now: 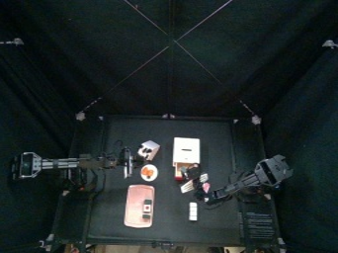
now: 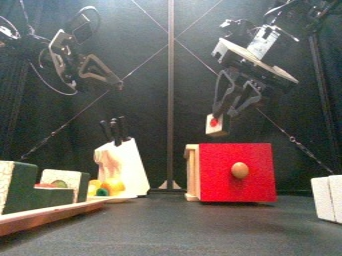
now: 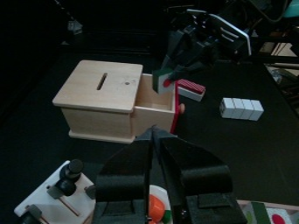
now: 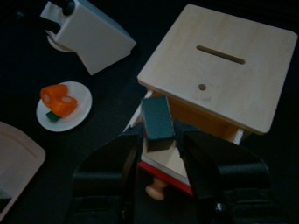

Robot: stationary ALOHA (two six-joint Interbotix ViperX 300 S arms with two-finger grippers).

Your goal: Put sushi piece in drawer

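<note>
The drawer is a pale box with a slot on top, and its tray with a red front is pulled out. It also shows in the top view, the front view and the right wrist view. My right gripper is shut on the sushi piece and holds it just above the open tray. The piece hangs above the drawer in the front view and the left wrist view. My left gripper is shut and empty, raised at the table's left.
A white knife block stands left of the drawer. A plate with orange food lies in front of it. A pinkish board lies at the front. A small white block sits to the drawer's right.
</note>
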